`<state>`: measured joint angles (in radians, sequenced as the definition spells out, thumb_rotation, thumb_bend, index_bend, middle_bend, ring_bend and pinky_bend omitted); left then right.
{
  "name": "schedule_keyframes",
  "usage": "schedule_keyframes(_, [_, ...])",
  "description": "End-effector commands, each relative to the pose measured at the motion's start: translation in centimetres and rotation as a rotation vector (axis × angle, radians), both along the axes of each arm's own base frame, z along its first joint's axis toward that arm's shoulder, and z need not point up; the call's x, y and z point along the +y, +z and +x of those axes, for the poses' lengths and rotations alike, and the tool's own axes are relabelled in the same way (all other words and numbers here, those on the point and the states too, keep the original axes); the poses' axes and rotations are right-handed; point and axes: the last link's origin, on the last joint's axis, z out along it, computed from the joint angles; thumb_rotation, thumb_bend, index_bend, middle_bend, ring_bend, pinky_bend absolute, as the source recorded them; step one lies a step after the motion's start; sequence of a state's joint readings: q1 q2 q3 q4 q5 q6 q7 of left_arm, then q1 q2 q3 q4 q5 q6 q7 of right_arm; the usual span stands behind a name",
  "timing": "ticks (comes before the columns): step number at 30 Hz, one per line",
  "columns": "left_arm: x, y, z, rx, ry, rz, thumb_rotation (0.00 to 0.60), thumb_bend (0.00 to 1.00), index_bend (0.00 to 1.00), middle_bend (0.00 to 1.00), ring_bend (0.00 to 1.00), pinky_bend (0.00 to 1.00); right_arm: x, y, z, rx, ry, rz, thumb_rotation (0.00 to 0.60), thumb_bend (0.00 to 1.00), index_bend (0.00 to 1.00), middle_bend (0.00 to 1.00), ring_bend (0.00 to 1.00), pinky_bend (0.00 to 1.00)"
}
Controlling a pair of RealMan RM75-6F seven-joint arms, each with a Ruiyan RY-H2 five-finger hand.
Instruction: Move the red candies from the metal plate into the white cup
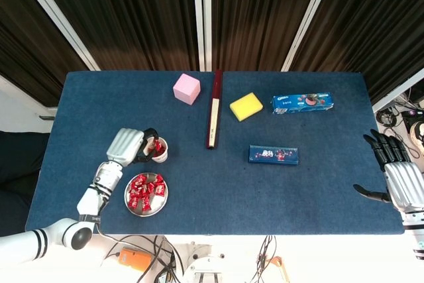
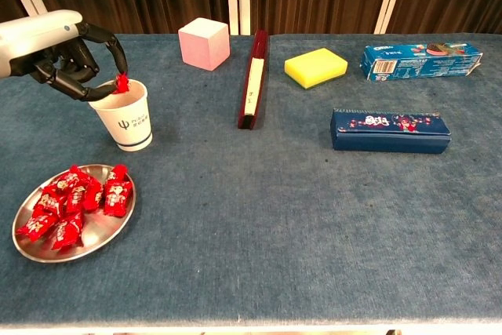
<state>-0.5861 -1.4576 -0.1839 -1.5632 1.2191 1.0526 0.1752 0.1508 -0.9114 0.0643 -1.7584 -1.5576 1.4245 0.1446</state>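
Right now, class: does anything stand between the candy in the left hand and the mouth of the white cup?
Nothing visible does. The left hand holds the red candy right at the open rim of the white cup.
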Motion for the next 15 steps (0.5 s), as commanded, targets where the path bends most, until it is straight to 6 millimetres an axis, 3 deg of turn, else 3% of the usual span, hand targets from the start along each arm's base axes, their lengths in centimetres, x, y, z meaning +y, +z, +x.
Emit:
schedule_keyframes(1, [-0.7,0.9,-0.6,0.005,-0.001,0.026,0.6,0.23,0.32,0.9,0.83,0.69,-0.1,0.0,0.1,0.0,0.003,0.0,0.6,0.21,0.0,0.03,0.0,0.06])
schedule_keyframes(9, [-4.6,3.9,-3.1,0.019,-0.026,0.074,0.6,0.22,0.32,0.9,0.83,0.69,0.0,0.1,0.4,0.001,0.013,-0.003,0.6,0.21,0.0,0.03,0.0,0.06])
schedule_keyframes(15, [-8.0,3.6,-4.8,0.065,-0.043,0.02,0.6,0.22,0.37,0.9,0.83,0.69,0.1,-0.1,0.6,0.005,0.024,0.003,0.6,0.21,0.0,0.03,0.0,0.06])
